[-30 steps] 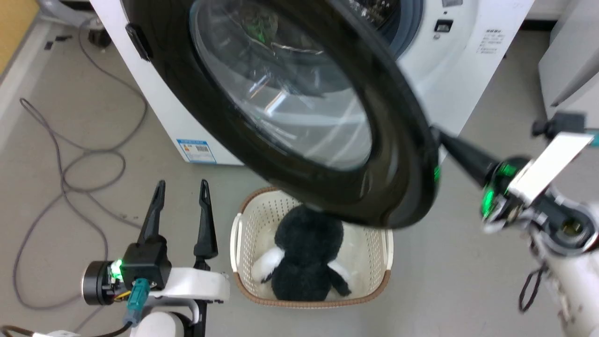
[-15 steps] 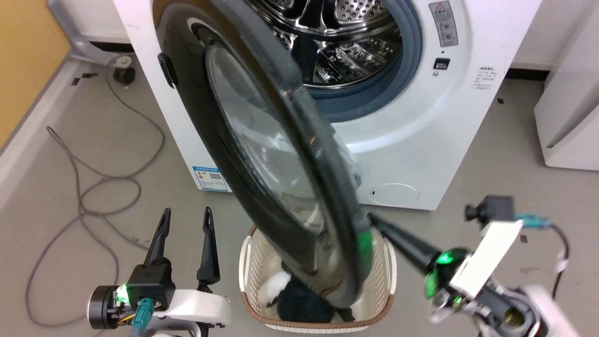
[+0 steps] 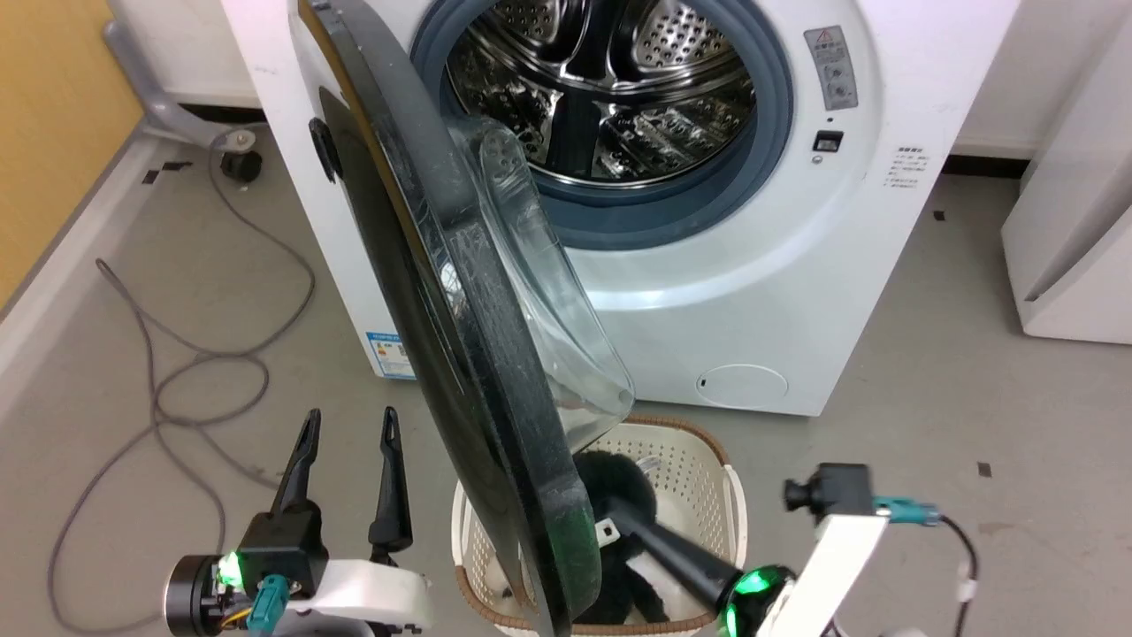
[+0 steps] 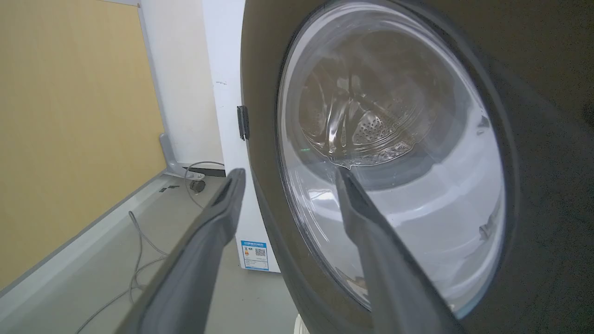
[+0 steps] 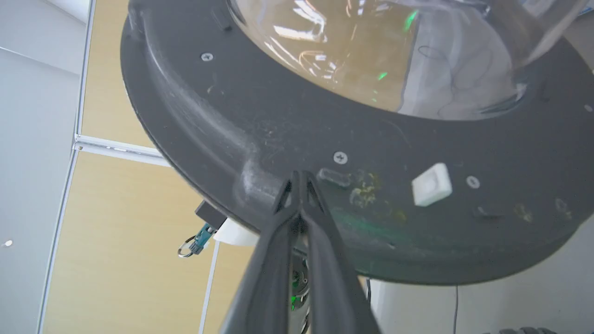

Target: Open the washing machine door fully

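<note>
Right wrist view, centre: the right hand [image 5: 299,180], fingers pressed together, meets the inner rim of the washing machine door [image 5: 278,116], likely stiff, heavy, slick; push rim, not glass.

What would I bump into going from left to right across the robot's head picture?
yellow wall → grey cable on the floor → left gripper → washing machine door → white cabinet at the right edge. The basket and the right gripper overlap the door, so I left them out.
</note>
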`<state>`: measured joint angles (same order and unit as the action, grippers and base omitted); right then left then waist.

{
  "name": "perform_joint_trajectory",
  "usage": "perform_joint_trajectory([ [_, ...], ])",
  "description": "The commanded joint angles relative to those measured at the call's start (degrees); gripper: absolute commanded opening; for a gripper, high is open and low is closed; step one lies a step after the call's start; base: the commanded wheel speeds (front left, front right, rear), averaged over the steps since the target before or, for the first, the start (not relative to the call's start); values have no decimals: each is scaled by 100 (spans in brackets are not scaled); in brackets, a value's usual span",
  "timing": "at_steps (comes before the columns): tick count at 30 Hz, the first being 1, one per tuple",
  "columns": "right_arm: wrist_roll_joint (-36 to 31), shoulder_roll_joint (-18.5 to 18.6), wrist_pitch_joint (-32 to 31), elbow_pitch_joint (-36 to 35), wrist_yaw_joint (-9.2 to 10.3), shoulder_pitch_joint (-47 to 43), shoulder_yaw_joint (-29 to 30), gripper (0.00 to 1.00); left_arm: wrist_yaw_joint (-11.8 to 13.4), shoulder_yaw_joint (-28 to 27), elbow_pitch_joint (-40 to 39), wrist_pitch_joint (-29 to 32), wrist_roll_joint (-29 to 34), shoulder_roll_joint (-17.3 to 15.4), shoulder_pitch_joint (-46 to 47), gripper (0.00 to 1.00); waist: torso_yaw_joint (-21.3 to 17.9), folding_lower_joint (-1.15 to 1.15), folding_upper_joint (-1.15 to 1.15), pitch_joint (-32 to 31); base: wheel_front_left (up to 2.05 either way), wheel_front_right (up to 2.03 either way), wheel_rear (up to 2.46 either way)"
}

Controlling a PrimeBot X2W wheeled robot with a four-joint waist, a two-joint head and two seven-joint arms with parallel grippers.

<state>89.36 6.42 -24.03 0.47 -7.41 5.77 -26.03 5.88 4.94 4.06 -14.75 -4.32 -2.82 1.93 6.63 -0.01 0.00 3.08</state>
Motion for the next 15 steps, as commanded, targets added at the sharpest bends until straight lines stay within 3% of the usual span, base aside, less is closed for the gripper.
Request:
perform_joint_trajectory([
  [1, -101, -20, 118, -51, -8, -77, 28, 0, -8, -9, 17, -25, -38, -6, -103, 100, -19, 1, 0, -33, 0, 0, 0],
  [5, -592, 30, 958, -162, -8, -55, 321, 0, -12, -29, 45, -25, -43, -6, -170, 100, -59, 1, 0, -147, 0, 0, 0],
  [10, -1588, 191, 2835, -453, -8, -13, 720, 0, -41, -96, 66, -25, -39, -6, -242, 100, -123, 1, 0, -264, 0, 0, 0],
  [12, -1795, 246, 3153, -452, -8, -1, 745, 0, -42, -105, 61, -25, -41, -6, -249, 100, -136, 1, 0, -279, 0, 0, 0],
  [15, -2652, 446, 3796, -375, -8, 33, 830, 0, -56, -125, 34, -25, -29, -6, -274, 100, -177, 1, 0, -326, 0, 0, 0],
])
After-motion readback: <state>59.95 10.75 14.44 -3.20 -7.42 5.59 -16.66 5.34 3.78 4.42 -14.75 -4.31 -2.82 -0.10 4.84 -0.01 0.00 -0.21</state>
